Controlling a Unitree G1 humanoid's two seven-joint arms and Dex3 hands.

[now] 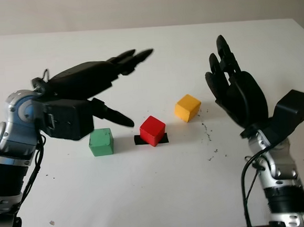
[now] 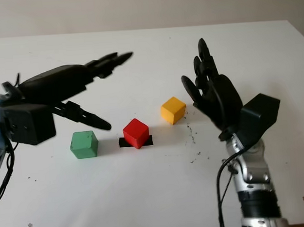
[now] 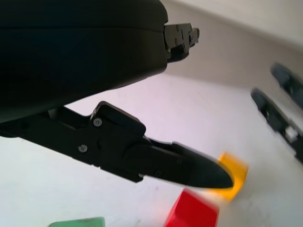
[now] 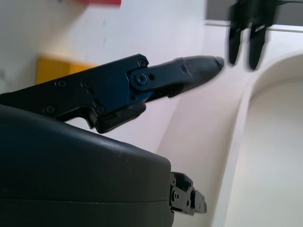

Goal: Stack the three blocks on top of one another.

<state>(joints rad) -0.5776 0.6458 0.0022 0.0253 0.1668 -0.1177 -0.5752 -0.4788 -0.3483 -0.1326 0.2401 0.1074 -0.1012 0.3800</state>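
White tabletop (image 1: 148, 198) runs back to a pale wall, and three small cubes sit on it in a loose row, none stacked yet. From the robot's left: a green wooden-looking cube (image 1: 101, 141), a red cube (image 1: 153, 129) resting on a strip of black tape (image 1: 139, 140), and a yellow cube (image 1: 187, 107) a little farther back.

Left hand (image 1: 95, 91) hangs open above the tabletop, holding nothing; its thumb tip points down between the green and red cubes, with the green one lying just below and slightly to the robot's left. Right hand (image 1: 237, 88) stands raised and open, palm inward, with the yellow cube beside it toward the middle.

My judgement: the left hand is nearer the green and red cubes, the right nearer the yellow.
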